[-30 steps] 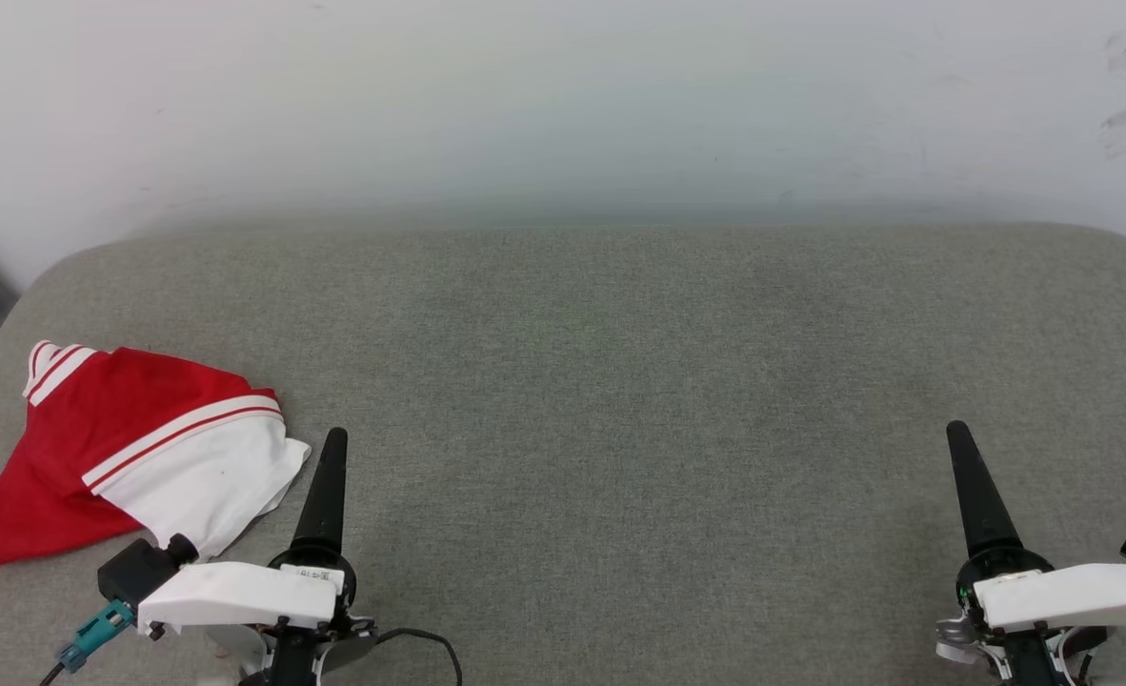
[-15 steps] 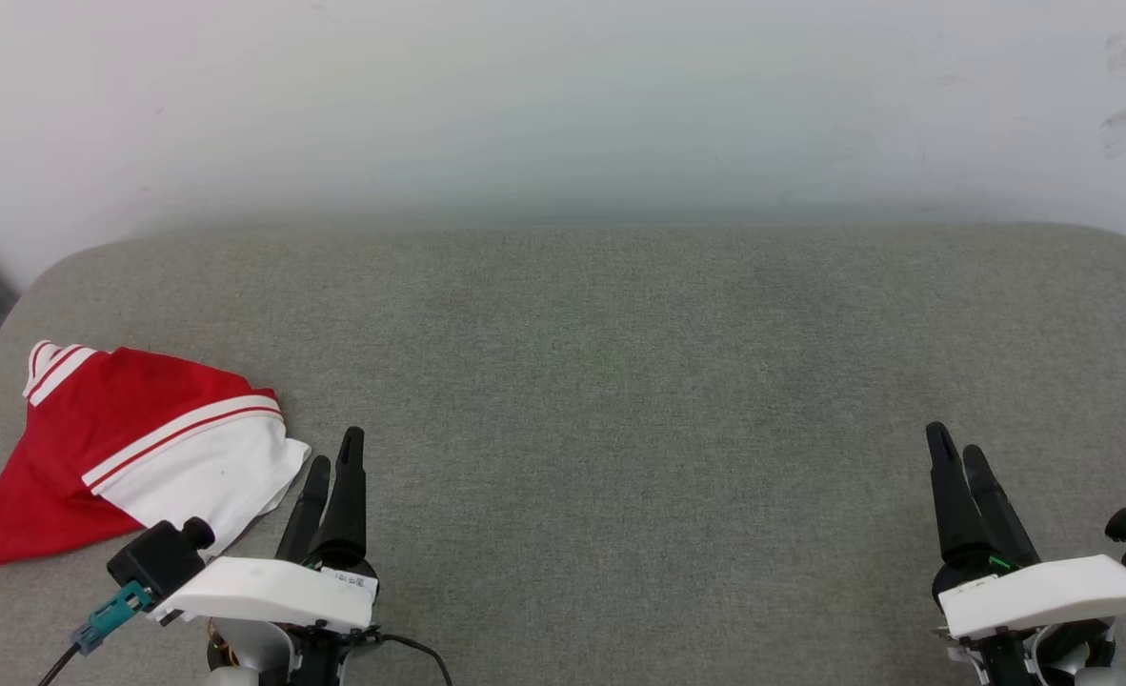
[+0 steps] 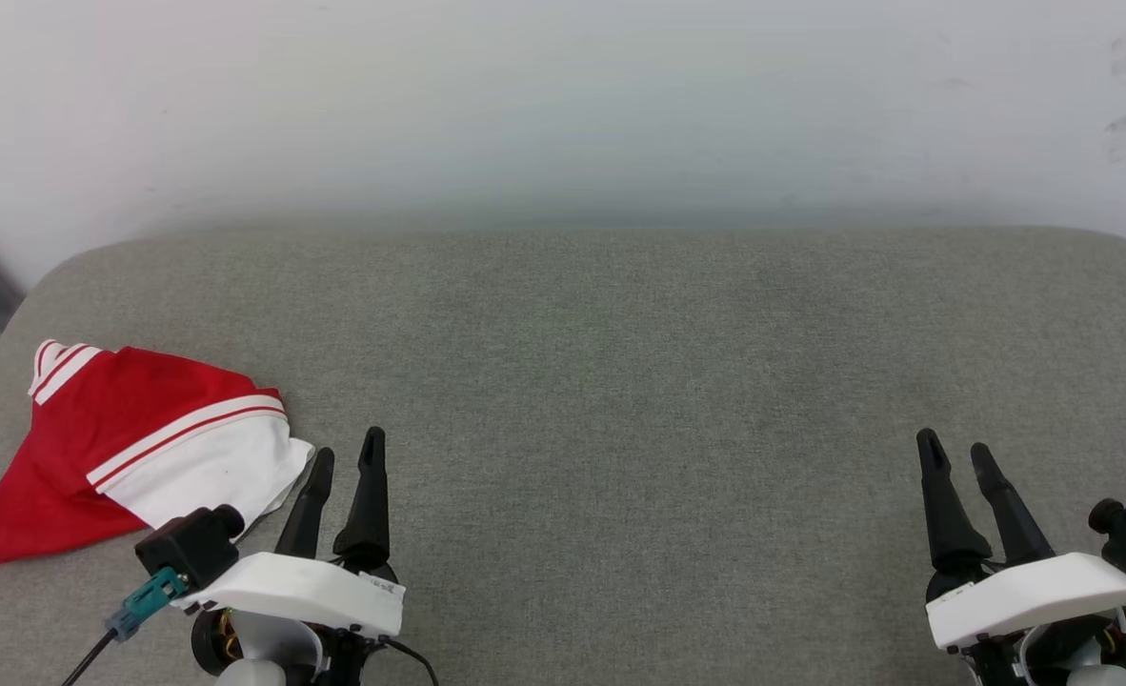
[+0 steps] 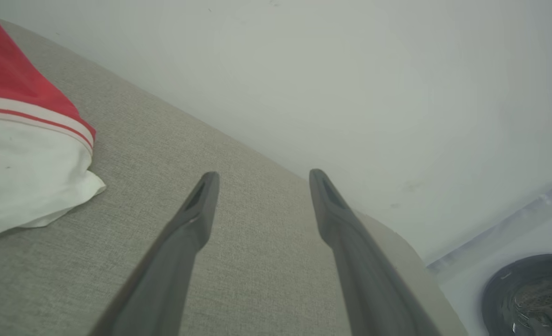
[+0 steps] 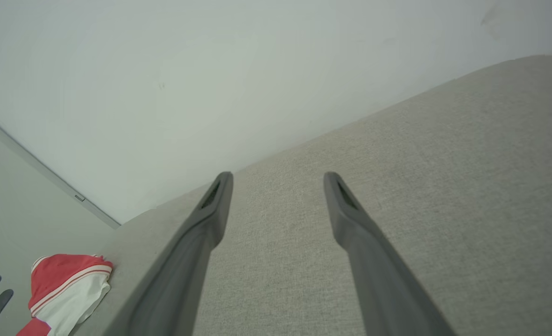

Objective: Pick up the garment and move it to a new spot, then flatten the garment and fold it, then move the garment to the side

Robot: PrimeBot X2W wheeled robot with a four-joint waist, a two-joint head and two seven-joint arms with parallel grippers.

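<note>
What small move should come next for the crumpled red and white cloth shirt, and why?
Probably swing the left gripper left and down onto the red-and-white cloth shirt: that gripper's jaws stand open beside the shirt's white edge, while the right gripper is far off.

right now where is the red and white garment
In the head view the garment lies crumpled at the near left of the grey cushion, just left of the open left gripper.

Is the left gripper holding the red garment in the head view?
No, the left gripper stands open and empty beside the garment, which lies crumpled on the grey cushion.
</note>
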